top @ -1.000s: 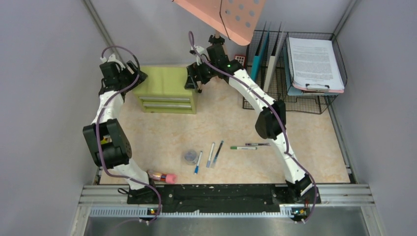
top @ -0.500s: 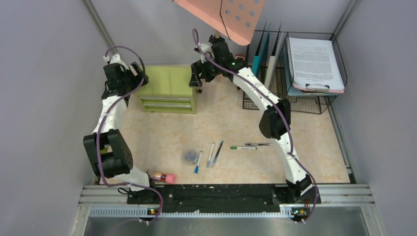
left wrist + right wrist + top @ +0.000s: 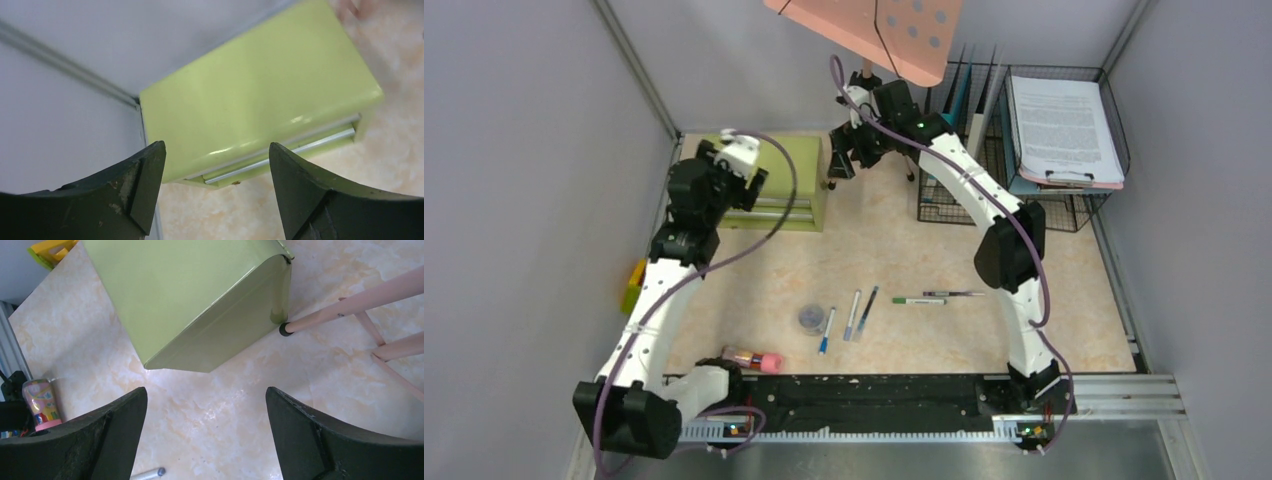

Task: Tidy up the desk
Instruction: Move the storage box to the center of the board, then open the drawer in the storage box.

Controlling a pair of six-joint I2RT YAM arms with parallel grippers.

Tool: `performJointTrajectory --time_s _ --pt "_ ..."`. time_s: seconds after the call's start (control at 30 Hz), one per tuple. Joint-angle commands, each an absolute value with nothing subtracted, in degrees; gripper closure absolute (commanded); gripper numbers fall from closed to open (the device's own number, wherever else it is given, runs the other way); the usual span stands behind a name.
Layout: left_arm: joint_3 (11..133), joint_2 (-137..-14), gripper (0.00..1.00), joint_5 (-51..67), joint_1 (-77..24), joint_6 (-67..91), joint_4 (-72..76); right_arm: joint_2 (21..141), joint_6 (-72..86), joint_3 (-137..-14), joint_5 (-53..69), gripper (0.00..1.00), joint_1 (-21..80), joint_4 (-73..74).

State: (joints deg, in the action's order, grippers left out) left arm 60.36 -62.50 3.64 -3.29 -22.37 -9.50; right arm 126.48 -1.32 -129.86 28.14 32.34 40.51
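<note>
**Left arm swings over the cabinet's front**

Since a second ago the left arm has dropped its shoulder toward the near-left corner and carried the left gripper (image 3: 215,155) from the wall side of the green drawer cabinet (image 3: 250,100) to a spot above its front edge. The right gripper (image 3: 206,395) has drawn back a little from the cabinet's right side. Both grippers stand wide open and hold nothing.

The worktop (image 3: 874,240) fills the space between the grey walls and the near rail, with the cabinet at its far-left corner and the loose things near its front middle.

Judging by where both grippers hang, the step in hand is moving clear of the cabinet, and the left wrist view looks slantwise at the drawers' silver pulls. The next move would take the left gripper away from the cabinet, toward the near side of the worktop.

Count:
- five pens (image 3: 852,315)
- one small round dish (image 3: 811,318)
- one patterned tube with a pink cap (image 3: 754,358)
- one yellow thing by the left wall (image 3: 634,285)
- one pink music stand
- one wire file rack (image 3: 954,110)
- one wire paper tray (image 3: 1064,130)
</note>
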Motion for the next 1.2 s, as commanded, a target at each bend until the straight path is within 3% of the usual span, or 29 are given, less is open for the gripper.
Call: performJointTrajectory --time_s 0.0,0.23,0.4,0.83,1.0,1.17 --pt "57.32 -60.65 0.2 -5.5 -12.06 -44.53 -13.04 121.42 -1.94 -127.84 31.09 0.13 32.26 38.4" --pt "44.99 -56.6 0.22 -12.44 -25.01 -65.03 -5.28 120.83 -4.05 -125.44 34.62 0.15 32.21 41.13" --pt "31.9 -56.67 0.24 -14.03 -29.39 -76.71 12.64 117.73 -6.45 -119.64 32.81 0.16 32.22 39.89" --pt "13.29 -64.81 0.39 -8.3 -30.66 -92.79 45.74 114.9 -7.1 -110.92 34.81 0.17 31.55 36.58" --pt "12.43 -69.63 0.46 -7.99 -30.56 -94.25 52.8 115.86 -6.73 -111.13 36.57 0.17 31.15 36.56" --pt "12.21 -76.27 0.47 -10.58 -30.55 -97.85 62.01 116.43 -6.53 -110.03 38.83 0.18 30.94 36.57"
